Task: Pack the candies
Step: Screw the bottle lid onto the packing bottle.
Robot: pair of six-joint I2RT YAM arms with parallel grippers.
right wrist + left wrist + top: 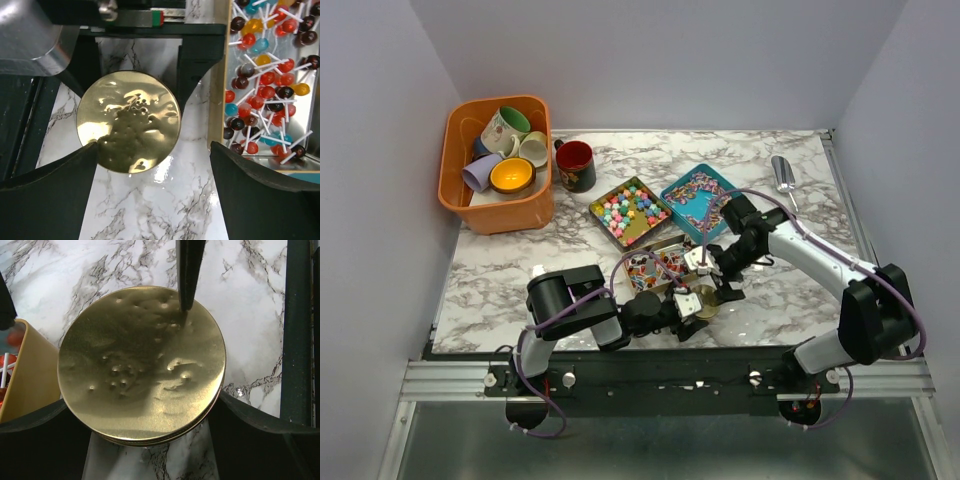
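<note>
A round gold lid (pixel 701 301) lies flat near the table's front, seated on a clear jar. My left gripper (pixel 688 304) holds the jar below the lid: in the left wrist view the lid (pixel 140 360) fills the space between both jaws of the gripper (pixel 142 402). My right gripper (pixel 706 270) hovers open above it, and one of its fingers (pixel 189 270) touches the lid's far edge. In the right wrist view the lid (pixel 129 120) lies by my open right gripper (pixel 154 146). Small bright candies (pixel 630 210) fill a square tin, and wrapped pieces (pixel 698 196) fill a teal tin.
A gold tray of lollipops (pixel 265 75) lies just beside the lid, also seen from above (pixel 658 264). An orange basket (pixel 535 205) of mugs stands at the back left, with a dark red mug (pixel 576 166) next to it. A metal scoop (pixel 783 178) lies at the back right.
</note>
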